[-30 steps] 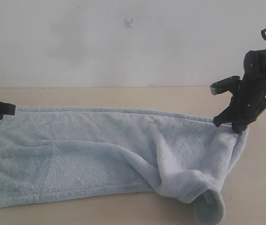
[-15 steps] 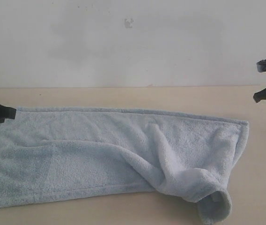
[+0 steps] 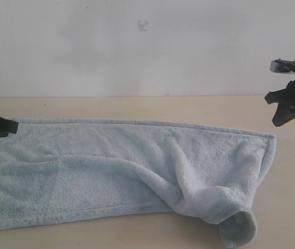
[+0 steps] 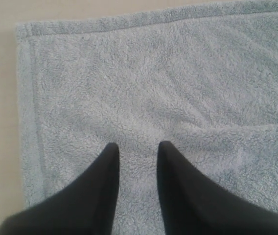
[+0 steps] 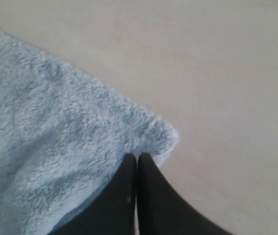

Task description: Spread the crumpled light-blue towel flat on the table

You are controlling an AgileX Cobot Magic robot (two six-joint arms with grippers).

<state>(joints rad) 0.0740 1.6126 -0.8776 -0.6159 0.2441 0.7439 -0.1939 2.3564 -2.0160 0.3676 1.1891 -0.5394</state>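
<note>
Towel [image 3: 111, 166] lies low in frame on the table [image 3: 137, 106], 1 corner [image 3: 236, 228] rolled at lower right; right gripper [image 5: 137, 156], pinched closed & empty, should grab it & pull gently, w/ left gripper [image 4: 138, 144] parted.

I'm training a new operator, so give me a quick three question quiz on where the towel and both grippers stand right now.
1. True or false: the right gripper is clamped on the towel.
2. In the exterior view, which towel corner is curled up? A near right, B far left, C far right.
3. Fill in: the left gripper sits ___ (open or shut) over the towel.
Key: 1 false; 2 A; 3 open.
</note>
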